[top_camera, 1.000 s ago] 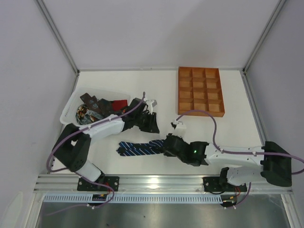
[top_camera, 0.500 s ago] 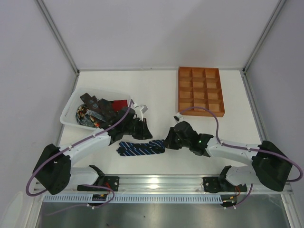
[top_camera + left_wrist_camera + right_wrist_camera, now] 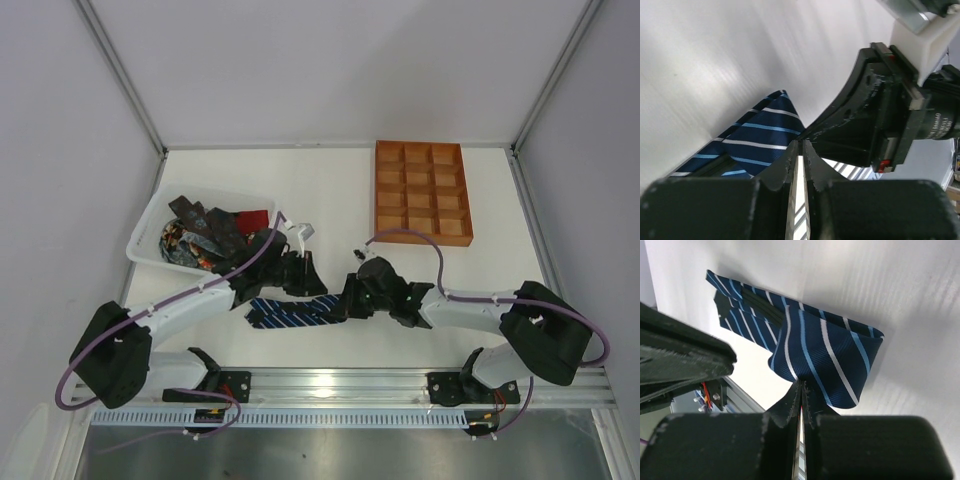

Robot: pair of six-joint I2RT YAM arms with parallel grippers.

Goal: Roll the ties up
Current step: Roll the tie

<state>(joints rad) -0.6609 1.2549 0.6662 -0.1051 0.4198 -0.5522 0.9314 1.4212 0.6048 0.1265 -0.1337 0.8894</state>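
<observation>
Nearest, we log one navy tie (image 3: 290, 312) with light-blue stripes, lying on the table (image 3: 340, 200) between the arms. Right gripper (image 3: 350, 303): fingers pressed together on the tie's folded end. Left gripper (image 3: 298, 285): closed to a slit at the tie's far edge; it grips no cloth. Farther left, a white basket (image 3: 143, 232) holds more ties (image 3: 205, 228). Farthest, an orange tray (image 3: 379, 190).

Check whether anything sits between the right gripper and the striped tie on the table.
Nothing visible does. The right gripper has its jaws shut on a fold of the striped tie. The left gripper hovers shut above the same tie close by, beside it rather than in between.
</observation>
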